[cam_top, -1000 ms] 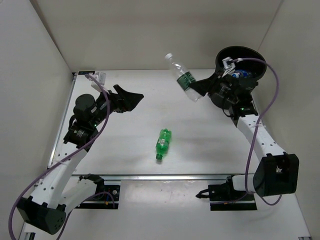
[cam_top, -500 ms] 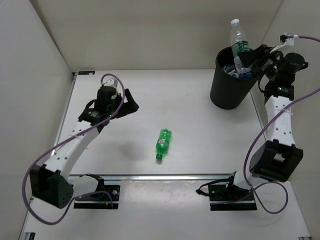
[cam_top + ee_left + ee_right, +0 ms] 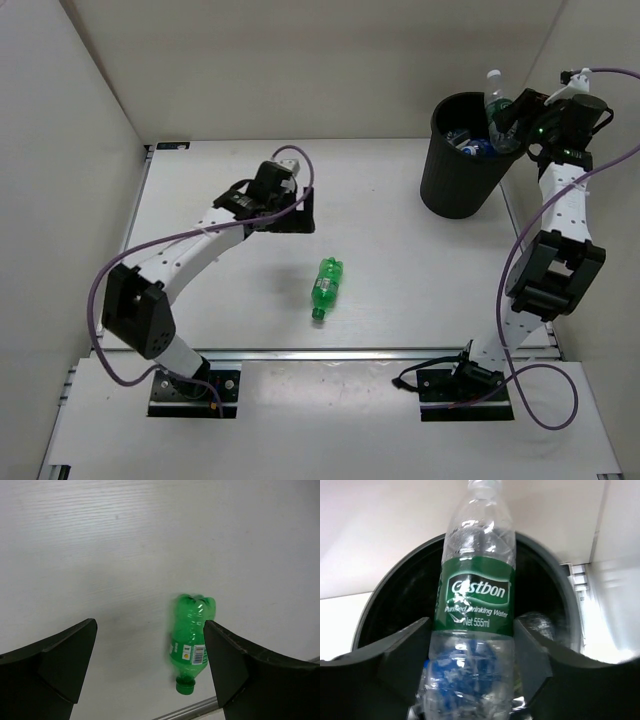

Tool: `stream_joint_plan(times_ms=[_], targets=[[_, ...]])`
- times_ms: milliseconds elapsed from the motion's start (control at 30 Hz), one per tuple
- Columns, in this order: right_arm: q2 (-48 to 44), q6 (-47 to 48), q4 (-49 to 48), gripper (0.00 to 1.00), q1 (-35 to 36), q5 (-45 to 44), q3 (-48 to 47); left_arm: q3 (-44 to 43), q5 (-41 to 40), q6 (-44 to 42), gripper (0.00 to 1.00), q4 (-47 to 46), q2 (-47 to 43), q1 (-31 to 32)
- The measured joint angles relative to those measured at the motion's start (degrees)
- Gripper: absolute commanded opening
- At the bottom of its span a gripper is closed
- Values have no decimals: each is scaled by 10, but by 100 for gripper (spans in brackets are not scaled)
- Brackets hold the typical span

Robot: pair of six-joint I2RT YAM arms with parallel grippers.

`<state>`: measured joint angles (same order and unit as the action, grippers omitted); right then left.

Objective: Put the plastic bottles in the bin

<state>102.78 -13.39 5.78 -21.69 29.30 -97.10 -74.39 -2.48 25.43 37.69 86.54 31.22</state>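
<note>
White counter (image 3: pixel 400 260), seen from above. Black round bin (image 3: pixel 455 190), tapering toward its base, stands at the far right corner; a blue-labelled bottle (image 3: pixel 478 148) lies inside. Clear bottle (image 3: pixel 477 595) with dark green label and white cap: upright, long axis vertical, cap up, lower half within the bin's mouth. Right fingers (image 3: pixel 405 650) flank it just below the label; whether they pinch it or merely bracket it cannot be told. Translucent green bottle (image 3: pixel 325 287): on its side mid-counter, long axis near-to-far, cap toward the near edge. Left fingers (image 3: pixel 65 655), spread wide, hover above it, apart.
</note>
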Motion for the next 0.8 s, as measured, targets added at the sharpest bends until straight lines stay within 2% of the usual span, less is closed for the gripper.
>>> stream_joint_plan(times_ms=[33,100,133,300,500,667,800], targets=[[1,2,2,80,-3,0,-5,-12,3,-6,98,0,16,11],[1,7,2,97,-7,-1,-7,-34,10,-17,98,2,51,31],[1,10,2,99,-7,-2,-7,-41,15,-21,99,3,66,38],[-2,20,17,100,-7,-7,-21,-48,43,-31,99,10,115,50],[-41,32,24,99,-7,-8,-25,-48,58,-45,99,8,124,71],[-125,29,22,100,-9,11,13,-48,71,-56,97,9,140,96],[-228,18,2,99,-5,31,106,-47,77,-69,96,14,167,111]])
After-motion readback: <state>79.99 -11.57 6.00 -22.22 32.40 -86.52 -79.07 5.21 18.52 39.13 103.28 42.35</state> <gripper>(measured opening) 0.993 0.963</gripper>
